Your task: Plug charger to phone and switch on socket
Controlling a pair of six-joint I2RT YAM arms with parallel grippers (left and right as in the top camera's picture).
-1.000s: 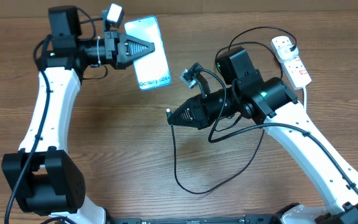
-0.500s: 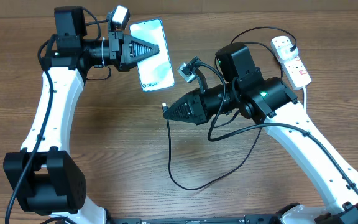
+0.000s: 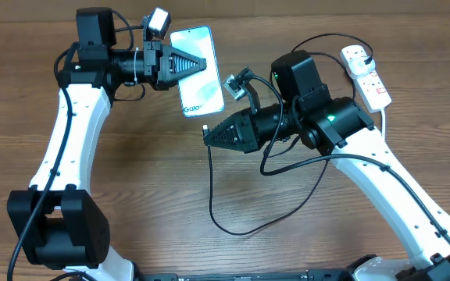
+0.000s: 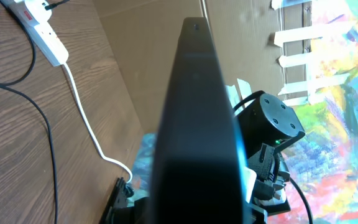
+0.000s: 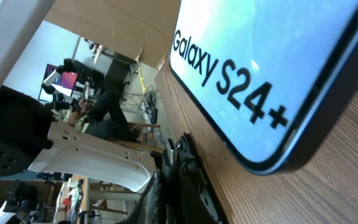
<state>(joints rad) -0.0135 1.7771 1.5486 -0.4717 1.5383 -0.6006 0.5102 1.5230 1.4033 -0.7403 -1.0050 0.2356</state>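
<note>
Holding the charger tip pinched in my right hand just beside the lower end of the phone, which my left hand clamps, I judge plugging underway; next, align tip with port and push.

Each arm is built from white tubular links joined by black motor housings: left arm, right arm. The left arm's base is a bulky black block. Thin black cables run along the white links. The left gripper and right gripper are black and taper to a point. A small grey camera is bracketed at each wrist: left camera, right camera. A green indicator light glows on the right arm's black housing.
</note>
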